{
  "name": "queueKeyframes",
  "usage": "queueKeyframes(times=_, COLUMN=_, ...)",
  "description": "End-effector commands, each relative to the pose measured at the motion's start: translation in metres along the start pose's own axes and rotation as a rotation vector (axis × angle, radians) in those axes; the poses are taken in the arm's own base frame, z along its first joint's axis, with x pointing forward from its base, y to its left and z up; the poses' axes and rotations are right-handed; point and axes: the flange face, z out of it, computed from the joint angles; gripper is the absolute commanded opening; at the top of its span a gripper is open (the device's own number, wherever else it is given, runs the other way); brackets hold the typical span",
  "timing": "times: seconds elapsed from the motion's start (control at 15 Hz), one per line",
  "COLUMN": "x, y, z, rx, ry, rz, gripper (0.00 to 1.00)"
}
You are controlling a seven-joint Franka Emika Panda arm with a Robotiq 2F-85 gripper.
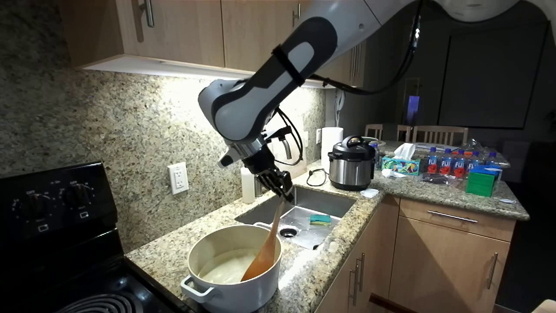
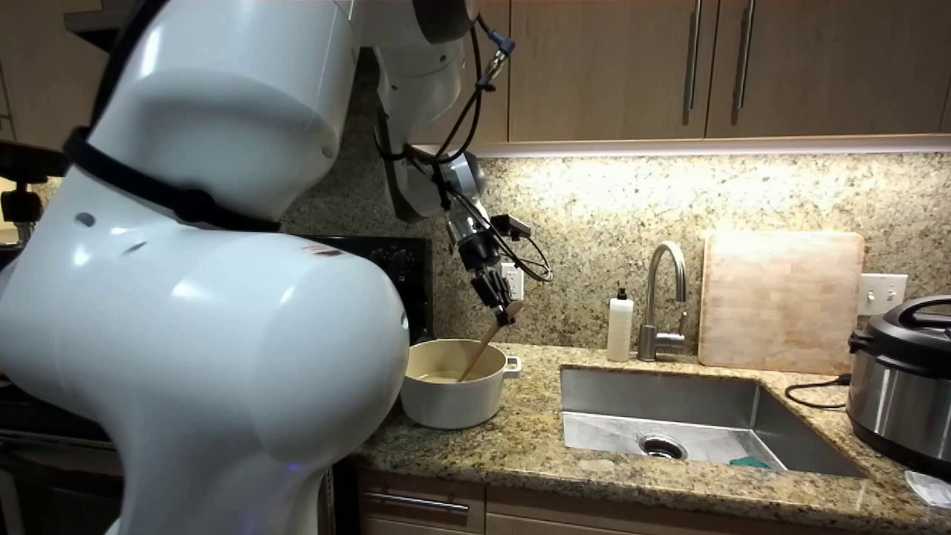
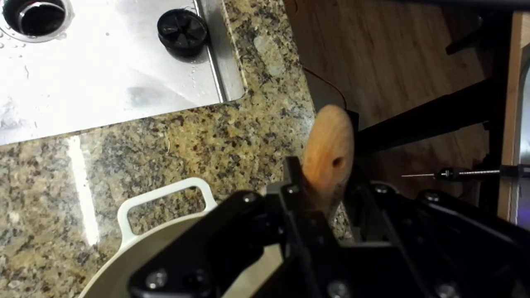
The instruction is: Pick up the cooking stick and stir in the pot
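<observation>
On the counter [image 2: 541, 416] you have a narrow open strip between one sink [image 2: 654, 394] and one pot [image 2: 450, 405], and another from pot to front edge. Your gripper [image 1: 286, 194] pinches the one stick [image 1: 264, 257] near its top: one end pokes past the jaws, the other slants down inside the pot.

In an exterior view we look along the counter [image 1: 299, 289]; in an exterior view we face the wall [image 2: 787, 193], arm [image 2: 297, 327] close at nine o'clock. The wrist view, nearest, points down; all share the pot [image 1: 243, 296].
</observation>
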Motion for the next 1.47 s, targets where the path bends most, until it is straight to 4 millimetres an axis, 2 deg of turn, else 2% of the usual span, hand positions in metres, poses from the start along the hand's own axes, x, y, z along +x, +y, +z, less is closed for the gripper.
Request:
queueKeyframes(times=0.0, x=0.024, y=0.013, z=-0.006, rx=-0.019, ry=-0.032, rz=-0.102, gripper=0.07)
queueKeyframes(times=0.27, x=0.049, y=0.031, z=-0.01, rx=-0.049, ry=0.003, rz=-0.177, gripper=0.07)
queueKeyframes(times=0.53, x=0.05, y=0.048, z=-0.018, rx=-0.082, ry=0.039, rz=-0.194, gripper=0.07)
queueKeyframes(times=1.0, x=0.028, y=0.068, z=-0.023, rx=-0.088, ry=0.064, rz=-0.097, gripper=0.07)
queueKeyframes(times=1.4, x=-0.004, y=0.065, z=-0.01, rx=-0.047, ry=0.041, rz=-0.009, gripper=0.07)
